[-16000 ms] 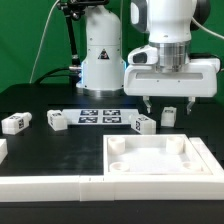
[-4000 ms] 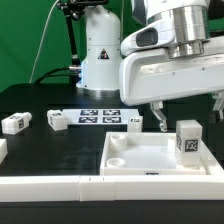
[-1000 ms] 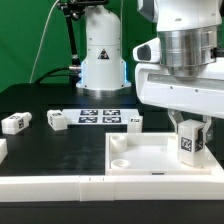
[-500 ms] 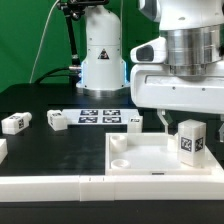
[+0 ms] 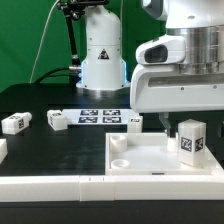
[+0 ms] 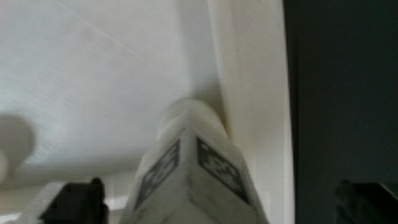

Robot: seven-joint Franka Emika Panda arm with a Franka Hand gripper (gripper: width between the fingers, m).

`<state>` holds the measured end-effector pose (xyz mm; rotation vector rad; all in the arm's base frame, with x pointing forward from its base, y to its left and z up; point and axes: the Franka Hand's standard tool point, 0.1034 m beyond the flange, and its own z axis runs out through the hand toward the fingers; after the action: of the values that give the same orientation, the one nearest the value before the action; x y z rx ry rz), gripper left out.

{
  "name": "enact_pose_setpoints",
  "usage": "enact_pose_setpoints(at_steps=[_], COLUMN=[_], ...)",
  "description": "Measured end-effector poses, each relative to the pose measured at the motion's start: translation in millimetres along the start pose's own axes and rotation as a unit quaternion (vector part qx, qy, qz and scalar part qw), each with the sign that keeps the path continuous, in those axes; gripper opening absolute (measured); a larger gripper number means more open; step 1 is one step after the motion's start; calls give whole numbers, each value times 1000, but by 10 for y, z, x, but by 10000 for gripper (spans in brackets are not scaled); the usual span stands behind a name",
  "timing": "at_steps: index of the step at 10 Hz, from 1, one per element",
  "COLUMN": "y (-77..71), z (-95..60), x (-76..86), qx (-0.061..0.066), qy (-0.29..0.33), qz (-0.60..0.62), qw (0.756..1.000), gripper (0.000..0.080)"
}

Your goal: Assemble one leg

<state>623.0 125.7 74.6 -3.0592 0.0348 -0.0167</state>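
A leg (image 5: 190, 140), a small white block with a black-and-white tag, stands upright in the right part of the white tray (image 5: 130, 165). My gripper (image 5: 190, 117) hangs just above it, open, with the fingers wide on either side and not touching it. In the wrist view the leg (image 6: 205, 170) sits between the two dark fingertips (image 6: 75, 203) on the tray floor, and my gripper (image 6: 217, 207) is spread well clear of it. Three more legs lie on the black table at the exterior view's left and middle (image 5: 14, 123) (image 5: 57, 120) (image 5: 134, 121).
The marker board (image 5: 100, 117) lies behind the tray. A long white bar (image 5: 45, 186) runs along the front edge, with another white part (image 5: 2, 150) at the exterior view's left. The robot base (image 5: 100, 55) stands at the back.
My gripper was open around the leg in the tray one second ago. It has turned a little. The leg stays standing in the tray.
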Motion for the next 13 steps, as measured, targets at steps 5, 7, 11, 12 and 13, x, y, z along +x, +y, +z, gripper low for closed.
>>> enact_pose_setpoints(at_steps=[5,7,11,12,13], y=[30,30,63,65,66], z=[2,2,1,4,10], x=[4,4,12,10,4], qx=[0,0,-2,-1,0], qy=[0,0,1,2,7], qz=[-151,-150,-133,-118,-71], qw=[989,989,991,993,997], gripper=[559,424,292,292,292])
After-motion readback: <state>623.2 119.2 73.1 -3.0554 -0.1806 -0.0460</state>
